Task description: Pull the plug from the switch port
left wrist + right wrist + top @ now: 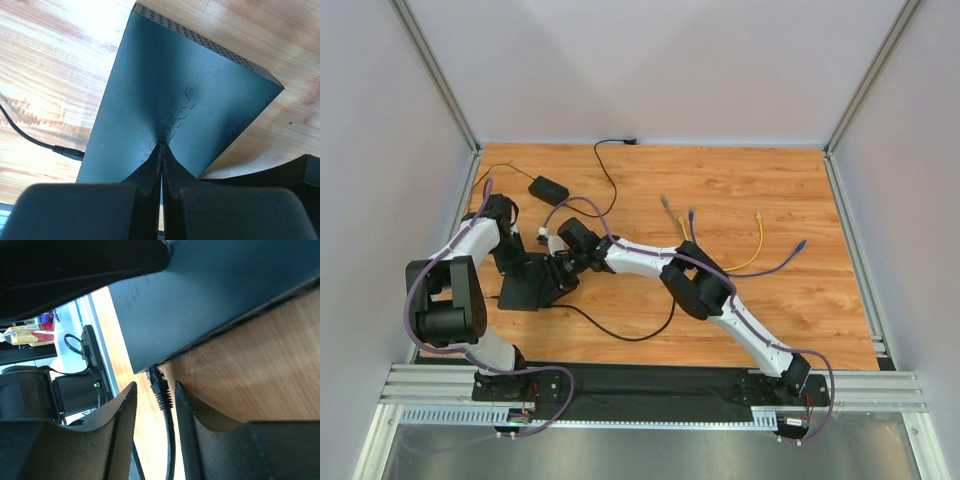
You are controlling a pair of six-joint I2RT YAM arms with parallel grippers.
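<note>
Switch (200, 85): flat matte-black rectangular box

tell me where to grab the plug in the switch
Grip the plug by its ribbed boot, just outside the edge of the switch. Come in along the cable, from the side away from the switch, a finger on each side; the right gripper straddles it that way, in line for a straight pull.
</note>
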